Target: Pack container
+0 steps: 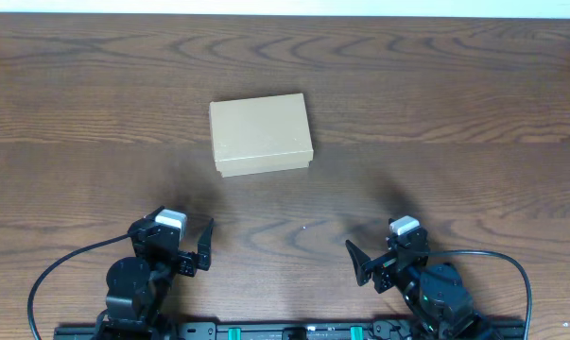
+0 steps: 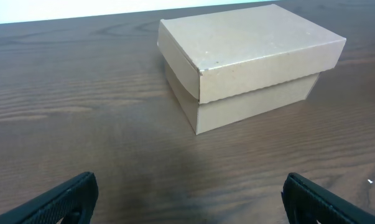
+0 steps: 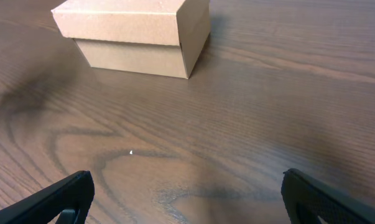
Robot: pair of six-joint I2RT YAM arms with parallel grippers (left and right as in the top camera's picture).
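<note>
A plain tan cardboard box [image 1: 261, 135] sits shut on a dark wood-grain table [image 1: 455, 94], in the far half and a little left of centre in the overhead view. It is rectangular and unmarked, with a matte surface and crisp corners. The lid fits over the base like a shallow cap, its skirt overhanging the lower walls on the sides that show. The left wrist view shows the box [image 2: 249, 59] corner-on, with a dark line at the near corner where the lid panels meet and a few faint specks on top. From the right wrist view the box [image 3: 131, 31] stands at the upper left, its long side facing the camera. It rests flat, turned slightly off the table's grain, and nothing touches it.

Both arms hang back at the near edge, well apart from the box. The left gripper [image 1: 173, 227] stands with its jaws spread wide and nothing between them, and the box lies ahead of it and a little to its right. In its own camera the left gripper [image 2: 188, 190] shows only two black fingertips [image 2: 69, 199] at the bottom corners. The right gripper [image 1: 388, 247] is likewise wide and empty, with the box ahead and off to its left. Its wrist view frames bare wood between the tips of the right gripper [image 3: 187, 186]. A tiny white speck [image 3: 130, 152] lies on the table between the two grippers. Black cables [image 1: 58, 269] loop out from the arm bases.
</note>
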